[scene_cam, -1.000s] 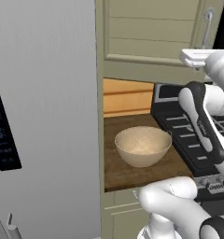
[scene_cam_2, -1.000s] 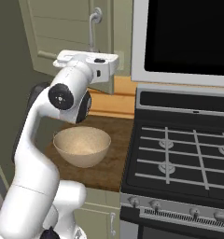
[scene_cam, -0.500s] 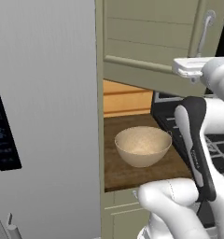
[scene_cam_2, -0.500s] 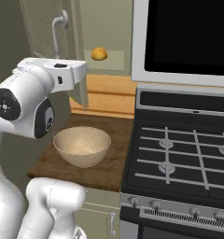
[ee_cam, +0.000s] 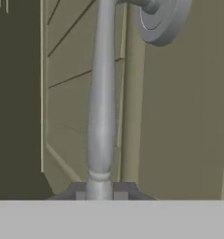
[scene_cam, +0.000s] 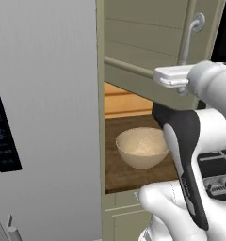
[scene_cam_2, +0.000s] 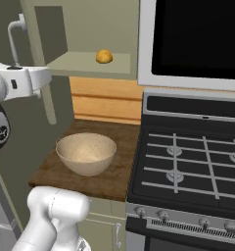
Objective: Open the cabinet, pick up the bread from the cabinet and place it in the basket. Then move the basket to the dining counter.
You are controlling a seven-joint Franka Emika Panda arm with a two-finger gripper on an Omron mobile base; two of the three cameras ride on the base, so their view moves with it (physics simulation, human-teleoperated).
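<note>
1. We count one cabinet, olive green. Its one panelled door stands swung open, away from the cabinet front.
2. The door carries one long silver handle, with one round mounting plate showing at the top of the hand view.
3. We see one gripper. Its two dark finger tips sit tight on either side of the lower end of the handle, so we record it as clamped on the handle.
4. One bread, a small golden lump, lies on the open cabinet's shelf, toward the shelf's right end and back from its front edge. Nothing touches it.
5. One basket, round, beige and speckled, stands upright on the dark wood worktop below the cabinet. It sits about midway between the worktop's back and front edges. We see nothing inside it.
6. The bread and the basket are well apart: the bread is up on the shelf, the basket down on the worktop.
7. One stove adjoins the worktop's right edge. We count two burners in full and parts of two more at the picture's right edge. Five knobs show along its front.
8. One black panel with a pale frame hangs above the stove.
9. One grey fridge stands at the worktop's left edge, with one dark control strip on its front.
</note>
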